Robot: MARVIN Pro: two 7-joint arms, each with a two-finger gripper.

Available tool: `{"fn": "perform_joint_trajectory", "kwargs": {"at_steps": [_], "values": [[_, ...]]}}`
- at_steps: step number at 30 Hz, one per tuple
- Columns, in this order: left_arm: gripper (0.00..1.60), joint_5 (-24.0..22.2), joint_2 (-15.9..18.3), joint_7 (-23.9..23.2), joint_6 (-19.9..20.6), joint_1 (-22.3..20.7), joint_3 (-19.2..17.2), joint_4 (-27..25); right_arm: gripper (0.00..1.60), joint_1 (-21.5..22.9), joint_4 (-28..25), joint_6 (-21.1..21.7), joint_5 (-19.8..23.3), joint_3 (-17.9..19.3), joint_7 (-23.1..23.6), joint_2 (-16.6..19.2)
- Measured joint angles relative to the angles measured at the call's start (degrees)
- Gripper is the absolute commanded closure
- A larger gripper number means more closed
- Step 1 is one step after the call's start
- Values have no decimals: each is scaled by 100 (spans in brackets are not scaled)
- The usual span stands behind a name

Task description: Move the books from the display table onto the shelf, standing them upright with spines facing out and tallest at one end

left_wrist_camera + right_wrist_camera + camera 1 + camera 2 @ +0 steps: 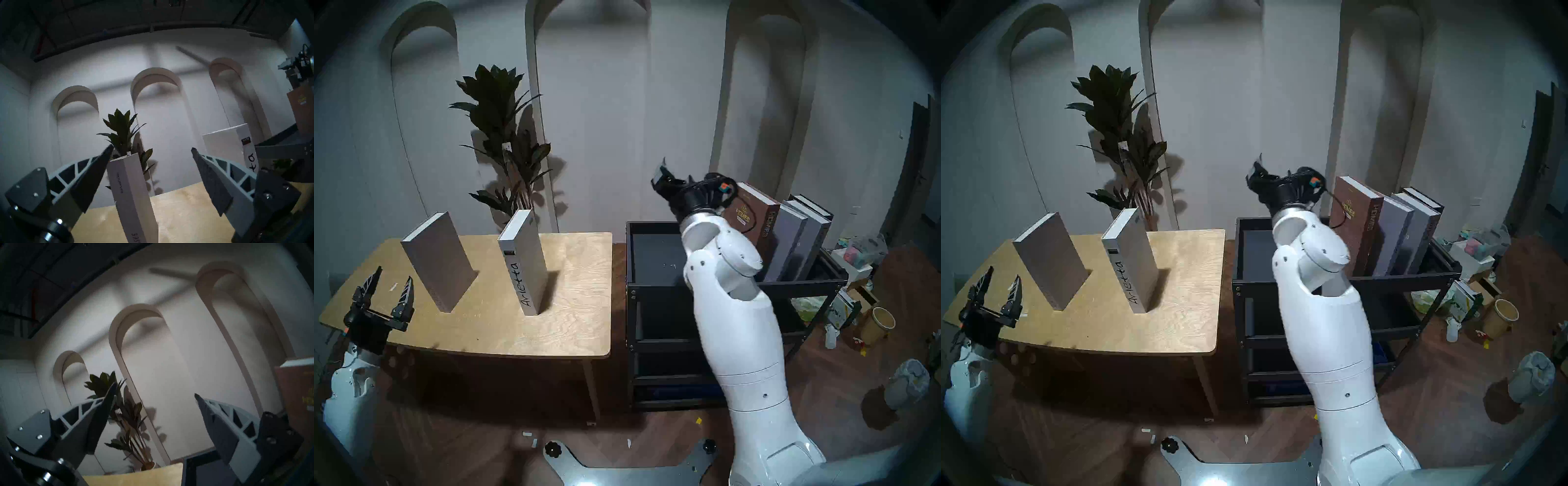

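Two books stand upright on the display table [578, 298]: a grey one [438, 261] on the left and the white "Arletta" [524, 261] beside it. On the shelf [656, 287], several books lean together at the right end: brown "HOMES" [751, 220], two grey ones [792, 237] and a dark one [812, 205]. My left gripper [394, 273] hovers open and empty at the table's left edge, in front of the grey book [134, 195]. My right gripper [155, 389] is raised over the shelf, left of the brown book [295, 392], open with nothing between its fingers.
A tall potted plant [504, 142] stands behind the table against the arched wall. The shelf's top tray is bare on its left half. Floor clutter lies to the right: a paper cup [879, 322], a lined bin [907, 383], boxes and bags.
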Motion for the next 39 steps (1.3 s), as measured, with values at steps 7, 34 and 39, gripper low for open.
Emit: {"fn": "perform_joint_trajectory", "kwargs": {"at_steps": [7, 34, 39], "values": [[0, -373, -211, -260, -79, 203, -131, -115, 0, 105, 572, -250, -375, -739, -485, -92], [0, -1968, -364, -2209, -58, 684, -594, -236, 0, 521, 1787, -2183, -1327, -2433, -2901, -288], [0, -2064, -361, -2336, 9, 677, -604, -196, 0, 668, 2188, -2321, -1327, -2936, -3029, -348]]}}
